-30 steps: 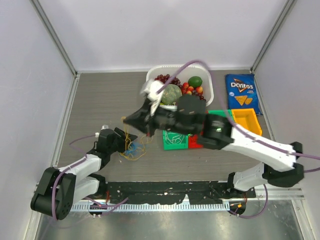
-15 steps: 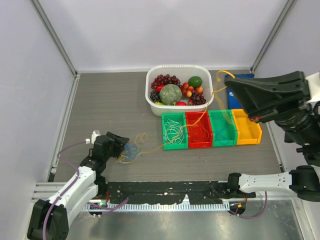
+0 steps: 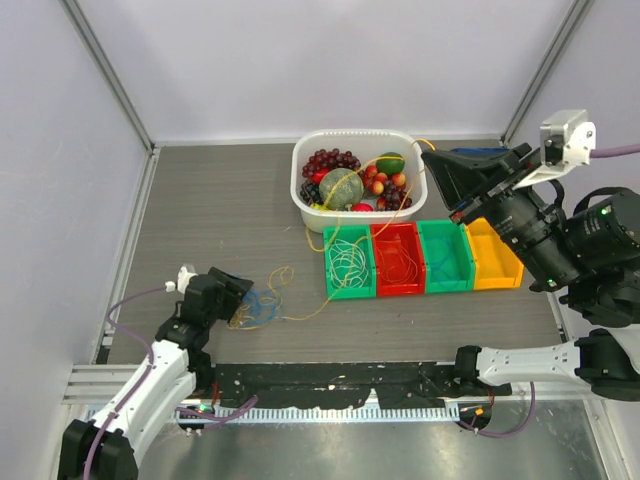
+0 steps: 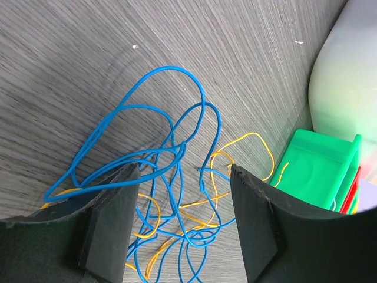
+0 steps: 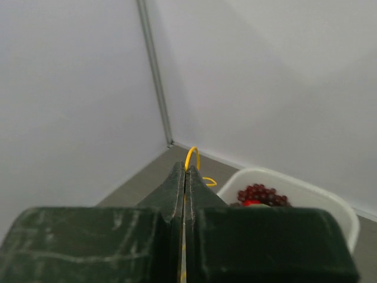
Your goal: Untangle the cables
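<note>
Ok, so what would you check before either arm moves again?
1. Right gripper shut on yellow cable: ok.
2. Left gripper open, holding nothing: ok.
3. Yellow cable free of blue cable: not ok, they cross in a tangle.
4. Yellow cable clear of the tub: not ok, it runs across the fruit.
5. White cable lying in the green bin: ok.

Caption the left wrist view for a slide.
Open left pincer over tangled blue cable and yellow cable, green bin nearby.
</note>
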Tool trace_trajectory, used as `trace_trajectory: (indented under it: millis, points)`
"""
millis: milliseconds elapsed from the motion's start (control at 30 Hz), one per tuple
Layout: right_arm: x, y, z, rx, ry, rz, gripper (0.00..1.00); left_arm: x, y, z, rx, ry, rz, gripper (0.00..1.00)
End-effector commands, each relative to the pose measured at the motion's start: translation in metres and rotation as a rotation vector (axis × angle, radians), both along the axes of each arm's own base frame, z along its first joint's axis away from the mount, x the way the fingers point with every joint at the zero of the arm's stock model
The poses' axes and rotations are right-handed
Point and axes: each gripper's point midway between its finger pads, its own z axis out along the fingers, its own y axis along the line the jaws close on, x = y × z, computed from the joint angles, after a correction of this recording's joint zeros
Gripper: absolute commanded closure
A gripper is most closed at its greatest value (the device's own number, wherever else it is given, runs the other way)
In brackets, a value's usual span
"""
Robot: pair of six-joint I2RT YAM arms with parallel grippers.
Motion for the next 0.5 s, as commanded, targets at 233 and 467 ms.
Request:
trace_trajectory:
  millis: [233, 467]
  points:
    - [-0.018, -0.189, 0.040, 0.256, 0.008, -0.270, 0.99, 0.003, 0.013, -0.002, 0.069, 0.013, 0.038, 0.33]
    - [-0.028, -0.219, 0.040, 0.306, -0.002, -0.269, 0.99, 0.001, 0.018, -0.006, 0.088, 0.027, 0.052, 0.32]
